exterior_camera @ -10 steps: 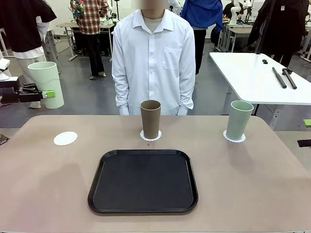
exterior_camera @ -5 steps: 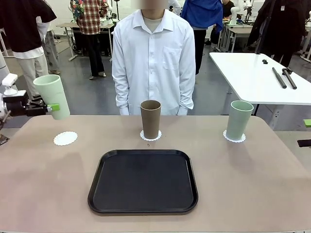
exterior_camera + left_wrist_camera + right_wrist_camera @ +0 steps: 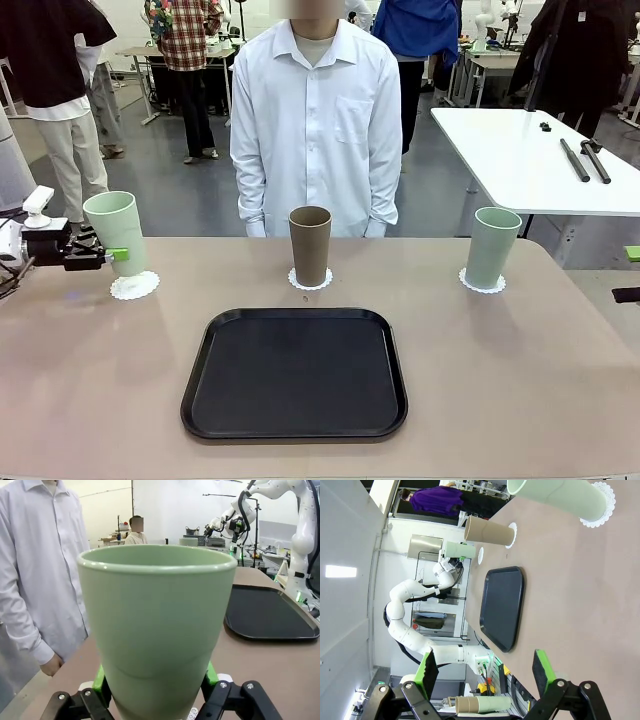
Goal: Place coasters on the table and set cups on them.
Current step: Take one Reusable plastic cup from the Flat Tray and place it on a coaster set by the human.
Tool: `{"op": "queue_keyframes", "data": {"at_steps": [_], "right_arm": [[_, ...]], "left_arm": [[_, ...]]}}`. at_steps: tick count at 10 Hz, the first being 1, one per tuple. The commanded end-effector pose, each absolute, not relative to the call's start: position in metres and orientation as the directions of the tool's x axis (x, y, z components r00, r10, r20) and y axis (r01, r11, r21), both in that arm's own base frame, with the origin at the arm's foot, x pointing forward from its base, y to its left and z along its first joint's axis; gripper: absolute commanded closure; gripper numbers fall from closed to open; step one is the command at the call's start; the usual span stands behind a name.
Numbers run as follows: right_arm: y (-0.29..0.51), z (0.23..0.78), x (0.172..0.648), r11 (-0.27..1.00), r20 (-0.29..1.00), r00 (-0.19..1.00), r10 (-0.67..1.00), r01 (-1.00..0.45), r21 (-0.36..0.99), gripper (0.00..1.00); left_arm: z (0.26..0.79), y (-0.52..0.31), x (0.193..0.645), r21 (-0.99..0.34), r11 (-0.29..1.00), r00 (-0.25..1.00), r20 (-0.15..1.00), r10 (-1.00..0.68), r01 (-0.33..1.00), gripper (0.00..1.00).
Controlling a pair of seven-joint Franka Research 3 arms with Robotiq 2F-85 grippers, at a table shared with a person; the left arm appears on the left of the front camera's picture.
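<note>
Left fingers [image 3: 118, 255] clamp mint cup [image 3: 116, 232] over coaster [image 3: 134, 287]; right fingers [image 3: 484, 671] apart.

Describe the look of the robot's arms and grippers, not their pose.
Left gripper: black body and linkages, bright green pads, white block on the wrist. Right gripper: the same black fingers with silver screws and green pads. The left arm has glossy white rounded segments with black joints.

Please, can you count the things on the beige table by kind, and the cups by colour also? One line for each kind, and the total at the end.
Mint green cups: 2, one in the left gripper at the left coaster, one at the right
Brown cups: 1
White coasters: 3
Black trays: 1
Total: 7
</note>
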State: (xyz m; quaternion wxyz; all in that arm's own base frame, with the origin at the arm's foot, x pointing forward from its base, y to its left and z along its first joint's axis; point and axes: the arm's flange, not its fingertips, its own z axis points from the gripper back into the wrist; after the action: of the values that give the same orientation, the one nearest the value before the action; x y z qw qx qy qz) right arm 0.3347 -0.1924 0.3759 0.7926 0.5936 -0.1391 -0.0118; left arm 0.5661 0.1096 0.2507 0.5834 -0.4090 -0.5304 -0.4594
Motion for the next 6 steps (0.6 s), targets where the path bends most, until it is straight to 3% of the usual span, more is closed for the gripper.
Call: {"op": "queue_keyframes", "data": {"at_steps": [1,6], "right_arm": [[-0.189,0.376,0.331,0.293,0.214,0.958,-0.189,-0.153,0.944,0.0],[-0.189,0.376,0.331,0.293,0.214,0.958,-0.189,-0.153,0.944,0.0]], "left_arm": [[0.243,0.112,0.57,0.015,0.212,0.01,0.993,-0.116,0.977,0.15],[0.226,0.114,0.568,-0.033,0.214,0.06,0.991,-0.121,0.976,0.15]]}}
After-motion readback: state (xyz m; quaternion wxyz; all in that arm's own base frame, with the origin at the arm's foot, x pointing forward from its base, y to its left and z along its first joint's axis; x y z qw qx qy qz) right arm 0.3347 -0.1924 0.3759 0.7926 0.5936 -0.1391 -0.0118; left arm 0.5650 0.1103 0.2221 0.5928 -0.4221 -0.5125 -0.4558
